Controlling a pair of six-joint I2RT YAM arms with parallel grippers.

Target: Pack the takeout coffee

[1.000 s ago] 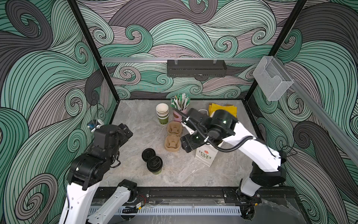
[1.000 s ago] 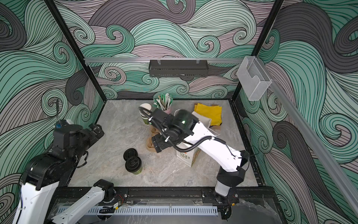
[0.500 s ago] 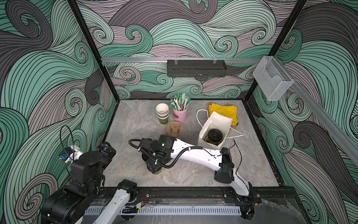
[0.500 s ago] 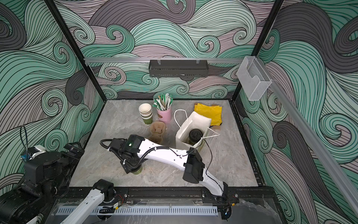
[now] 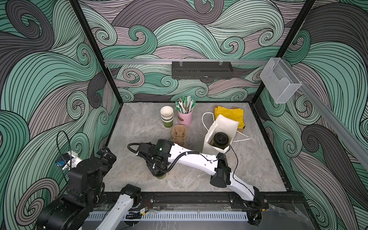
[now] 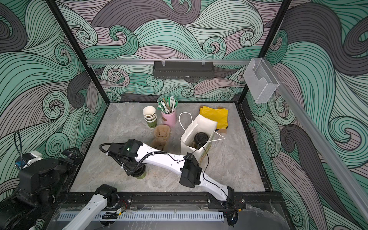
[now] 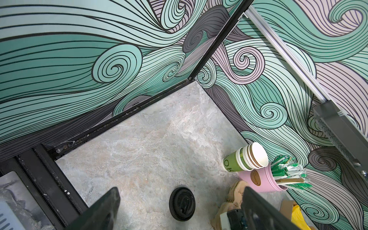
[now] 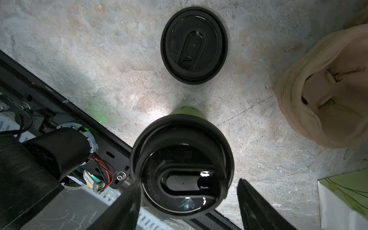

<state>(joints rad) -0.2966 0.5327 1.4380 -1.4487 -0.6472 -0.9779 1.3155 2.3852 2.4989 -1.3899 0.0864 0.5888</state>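
Beside the lidded cup [image 8: 183, 175], only wrist views reveal a spare lid [image 8: 194, 44]

Even light, soft shadows; glare on lid [image 8: 185, 179], blurred fingers [image 8: 258, 209]

Bare table [image 5: 131, 139] left of centre in both top views, from back wall to right arm, is open; so is the strip at lower right past the white bag [image 5: 217, 127], with yellow napkins [image 5: 231, 114] behind it. Back centre crowded: cup stack [image 5: 166, 117], pink straw cup [image 5: 185, 119], pulp carriers [image 5: 179, 133] just beside each other. Right arm [image 5: 195, 160] lies across the lower middle over a lidded cup [image 5: 161, 176], loose lid [image 7: 181, 203] near it.
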